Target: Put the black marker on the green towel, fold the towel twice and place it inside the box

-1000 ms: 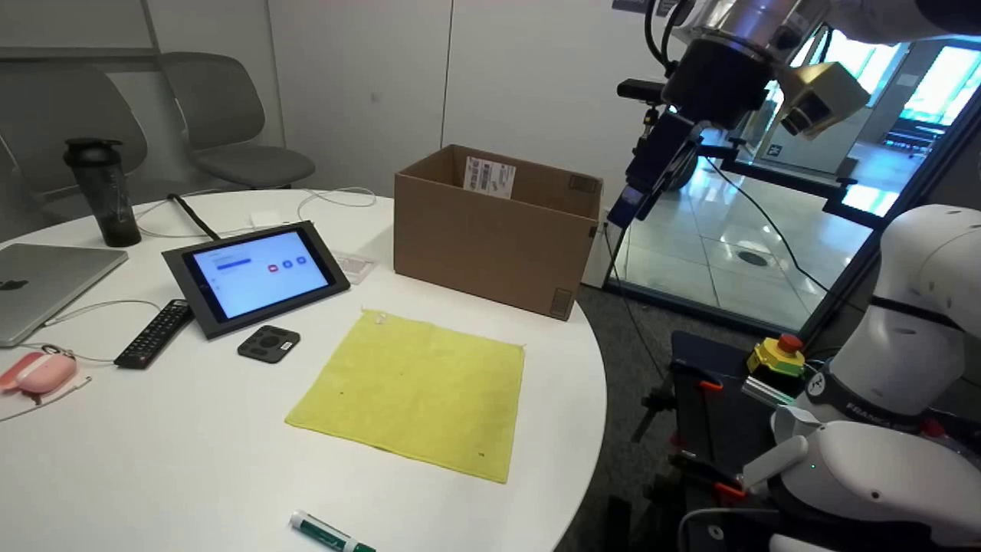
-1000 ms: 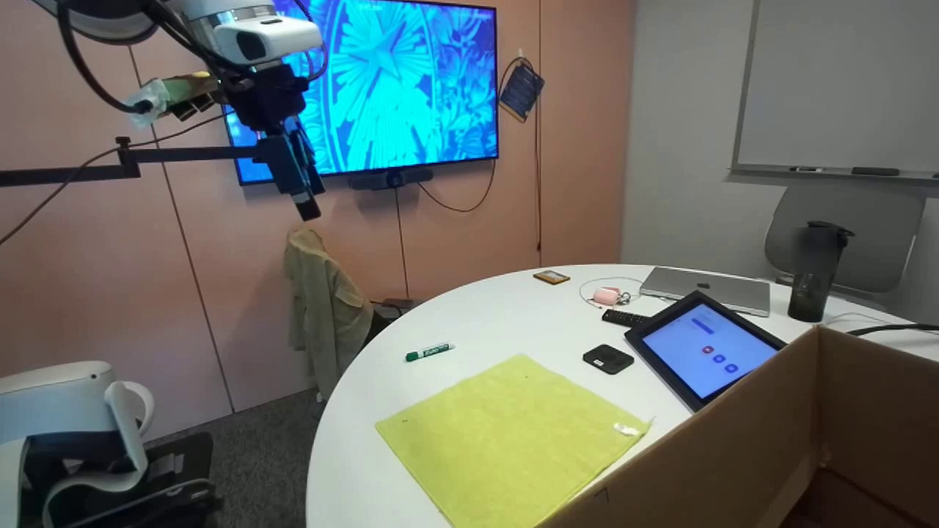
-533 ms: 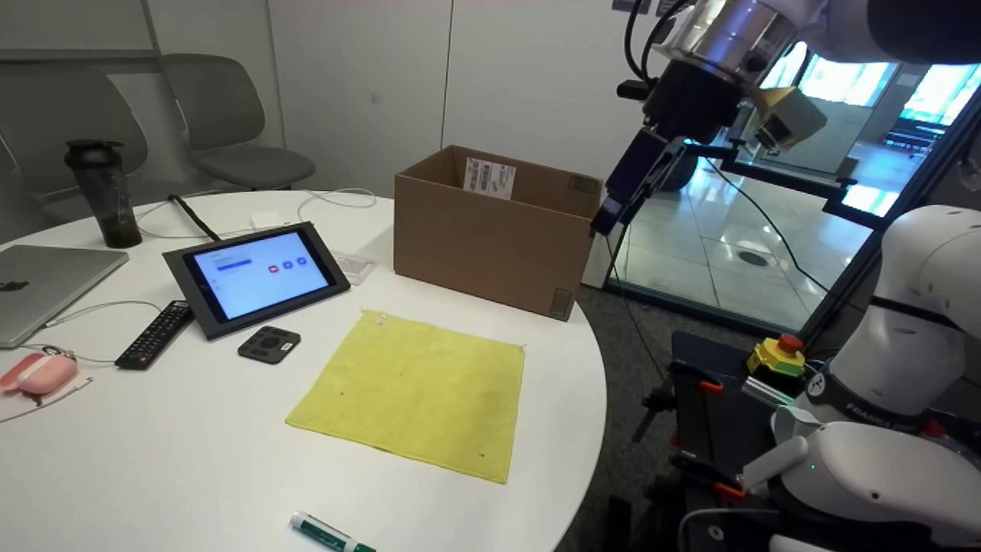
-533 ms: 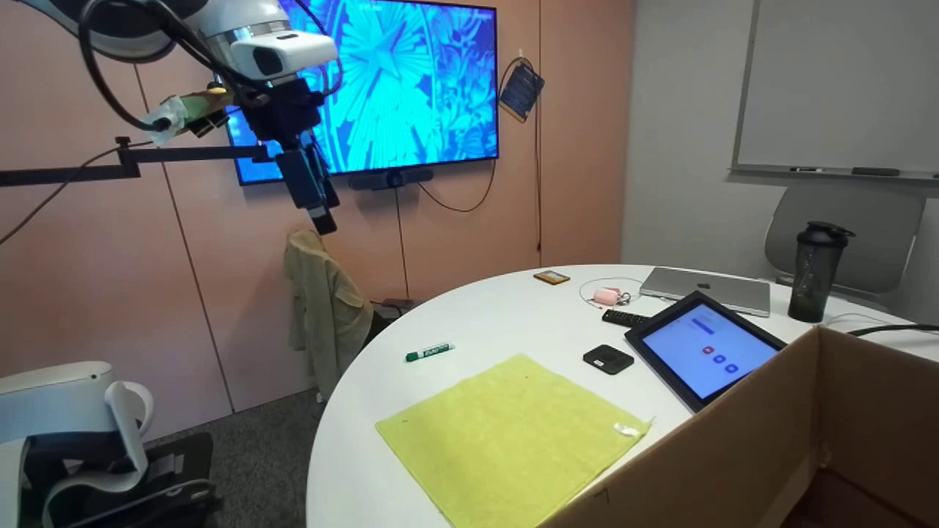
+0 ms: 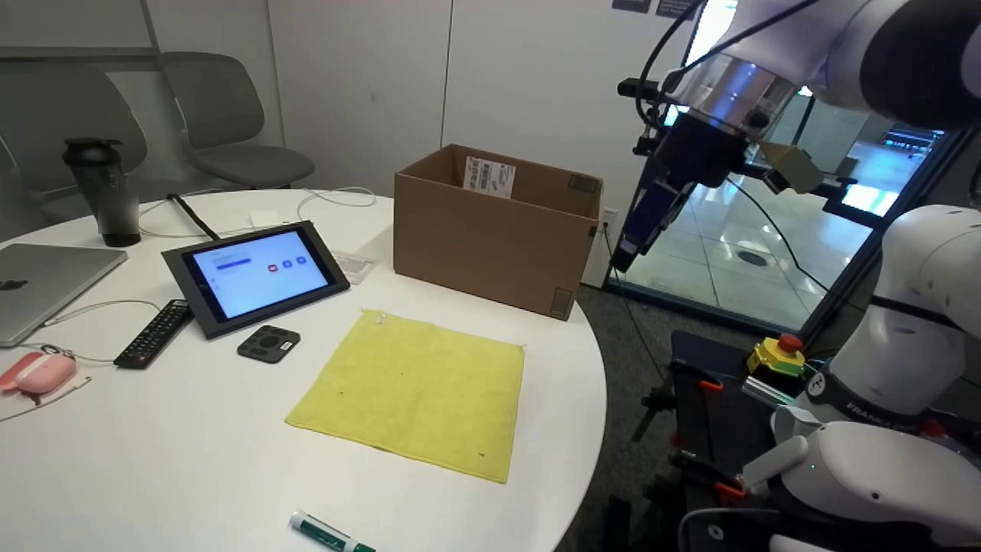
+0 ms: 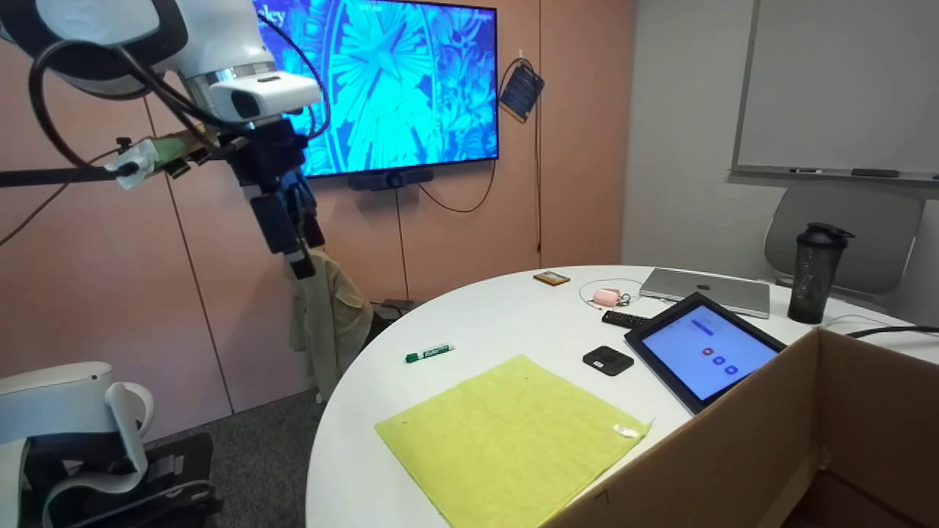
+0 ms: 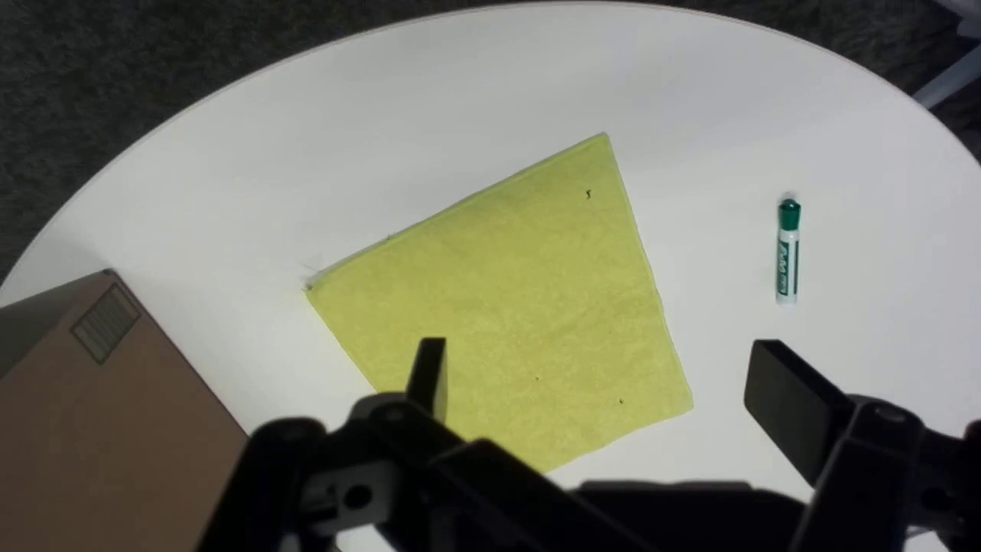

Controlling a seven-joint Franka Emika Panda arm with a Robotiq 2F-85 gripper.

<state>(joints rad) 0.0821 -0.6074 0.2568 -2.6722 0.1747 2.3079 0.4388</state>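
The marker (image 7: 788, 253), white with a green cap and green print, lies alone on the table, apart from the towel; in an exterior view the marker (image 5: 326, 532) is cut by the lower edge. Spread flat and unfolded, the green towel (image 7: 521, 291) is yellow-green and has a small white tag at one corner (image 6: 627, 430). The brown cardboard box (image 5: 490, 245) stands open-topped beside it, a white label on its inner wall. My gripper (image 7: 598, 368) is open above the table side, pointing down at a slant, with nothing between its fingers (image 7: 793, 406).
A tablet on a stand (image 5: 260, 272), a small black puck-like device (image 5: 268, 343), a remote (image 5: 153, 334), a pink earbud case (image 5: 46, 374), a laptop (image 5: 54, 287) and a dark bottle (image 5: 103, 192) share the round white table (image 5: 176, 452). The box wall rises near the gripper's side.
My gripper has come down lower in both exterior views, its jaws staying open. Towel, marker and box have not moved.
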